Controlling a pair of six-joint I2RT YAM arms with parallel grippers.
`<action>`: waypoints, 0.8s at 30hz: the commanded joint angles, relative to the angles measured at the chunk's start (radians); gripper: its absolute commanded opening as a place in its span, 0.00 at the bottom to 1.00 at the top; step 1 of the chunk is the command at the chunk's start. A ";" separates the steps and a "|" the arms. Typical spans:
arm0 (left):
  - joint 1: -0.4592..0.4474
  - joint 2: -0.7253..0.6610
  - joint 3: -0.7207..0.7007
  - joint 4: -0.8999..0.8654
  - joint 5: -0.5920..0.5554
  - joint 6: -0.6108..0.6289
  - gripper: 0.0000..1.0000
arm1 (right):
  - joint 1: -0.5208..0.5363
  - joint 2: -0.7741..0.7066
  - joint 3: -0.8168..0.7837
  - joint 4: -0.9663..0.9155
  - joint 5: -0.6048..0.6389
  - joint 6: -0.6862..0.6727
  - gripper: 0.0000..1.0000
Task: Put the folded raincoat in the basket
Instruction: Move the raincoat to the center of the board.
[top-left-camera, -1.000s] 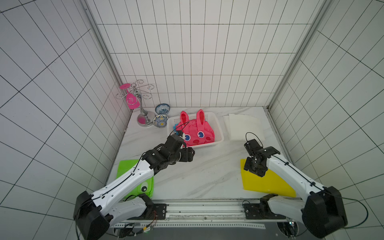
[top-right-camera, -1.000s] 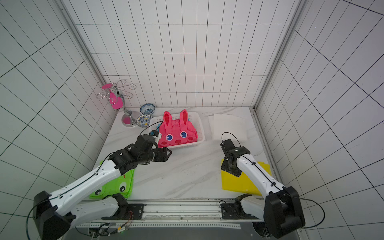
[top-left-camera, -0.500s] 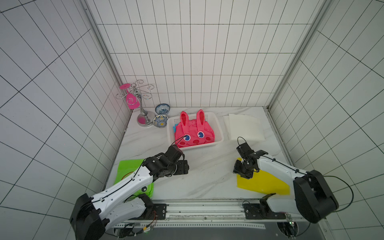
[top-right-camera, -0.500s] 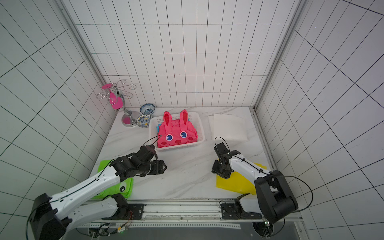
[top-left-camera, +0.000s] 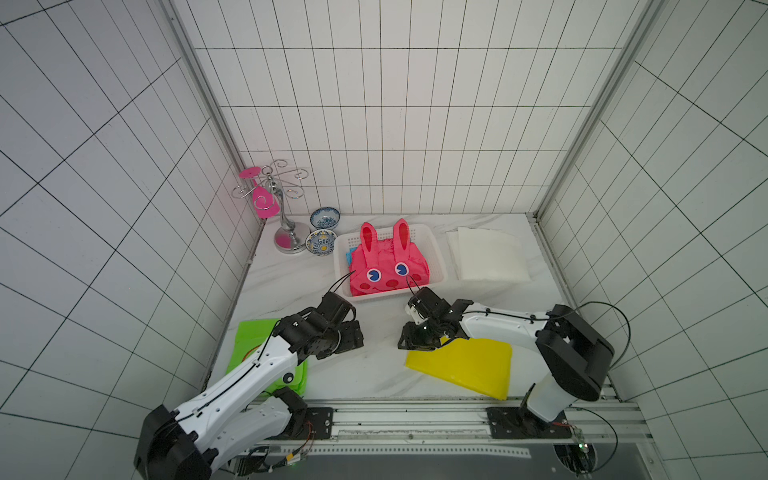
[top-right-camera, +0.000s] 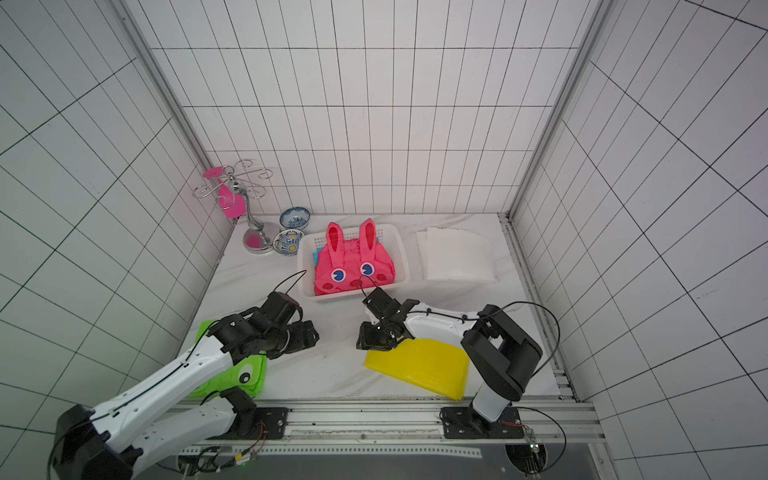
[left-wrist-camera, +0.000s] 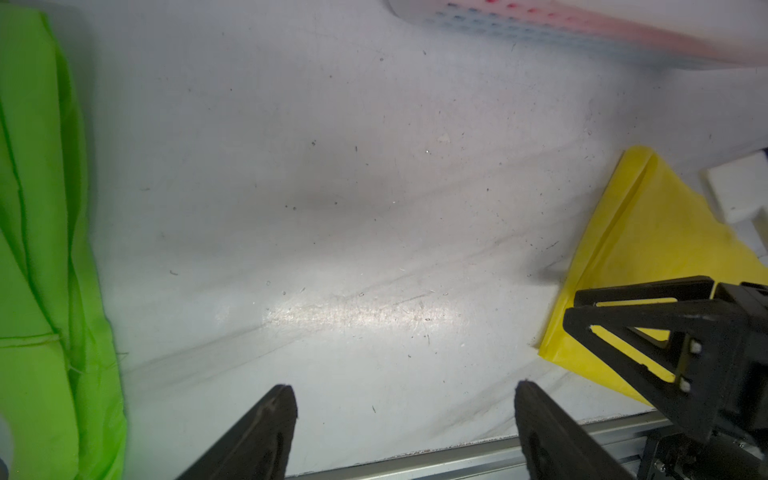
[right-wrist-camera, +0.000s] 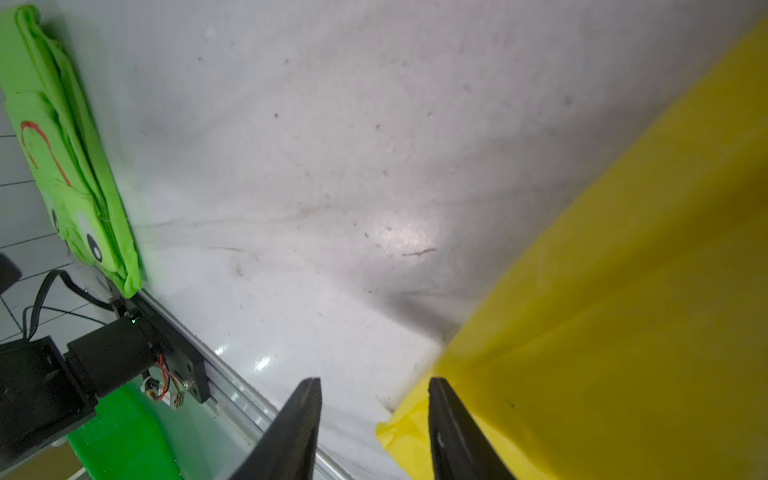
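White tile walls close in on three sides of the marbled worktop (top-left-camera: 370, 376). A second ago my left arm was stretched out to the front left corner of the basket (top-left-camera: 436, 253). Now it is drawn back and bent low. Its left pincer (left-wrist-camera: 403, 392) hovers over bare worktop between the green raincoat (top-left-camera: 253, 336) and the yellow raincoat (top-left-camera: 465, 365), the fingers spread wide with nothing between them.

The pink raincoat (top-left-camera: 386, 270), folded with its rabbit ears toward the back wall, lies inside the basket as before and fills most of it.

My right arm has changed more. A second ago it reached straight out along the right side, with its pincer over the far edge of the yellow raincoat. Since then the forearm has swung across toward the middle, and the yellow raincoat now lies nearer the middle too. The upper arm is folded back over its base. The forearm runs low over the worktop, and the right pincer (right-wrist-camera: 374, 382) tips down at the yellow raincoat's corner nearest the centre. In the wrist view its fingers stand partly spread and straddle that corner, one over the yellow fabric and one over bare worktop. They are dragging the fabric toward the middle.
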 joint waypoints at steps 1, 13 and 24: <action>0.002 -0.001 -0.026 0.057 0.056 0.005 0.85 | -0.011 -0.150 -0.012 -0.092 0.012 -0.058 0.48; -0.168 0.209 -0.026 0.368 0.085 0.023 0.84 | -0.485 -0.687 -0.275 -0.556 0.453 -0.050 0.65; -0.173 0.302 -0.056 0.502 0.039 0.052 0.89 | -0.695 -0.493 -0.414 -0.273 0.178 -0.086 0.65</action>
